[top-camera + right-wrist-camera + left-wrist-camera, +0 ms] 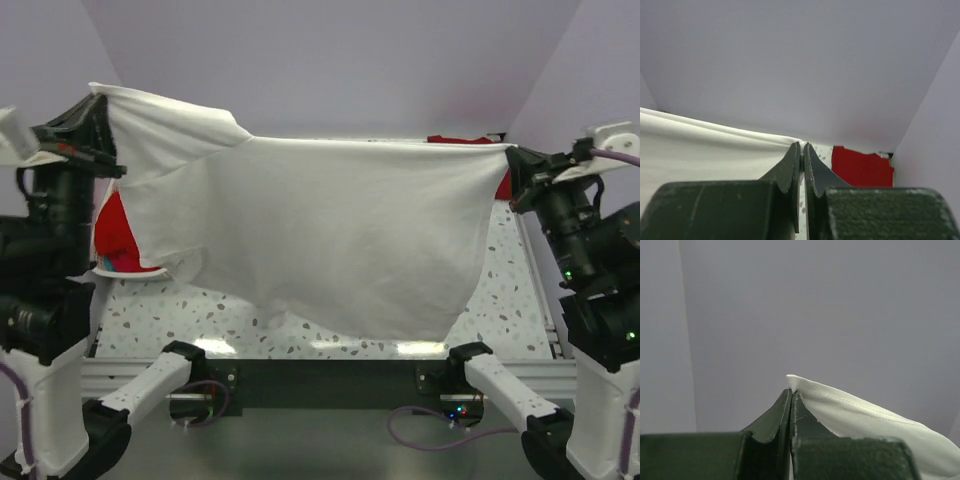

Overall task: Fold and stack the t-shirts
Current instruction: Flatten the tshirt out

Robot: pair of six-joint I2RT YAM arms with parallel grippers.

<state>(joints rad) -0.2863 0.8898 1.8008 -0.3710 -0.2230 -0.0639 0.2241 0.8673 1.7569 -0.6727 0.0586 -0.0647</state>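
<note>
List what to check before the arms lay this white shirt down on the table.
1. Grip of left end effector on white t-shirt edge: ok, shut on cloth.
2. Grip of right end effector on the opposite edge: ok, shut on cloth.
3. Top edge level: not ok, the left end sits higher in the top view.
4. Lower hem clear of the table: cannot tell.
5. Landing area free: cannot tell, the hanging cloth hides it.
</note>
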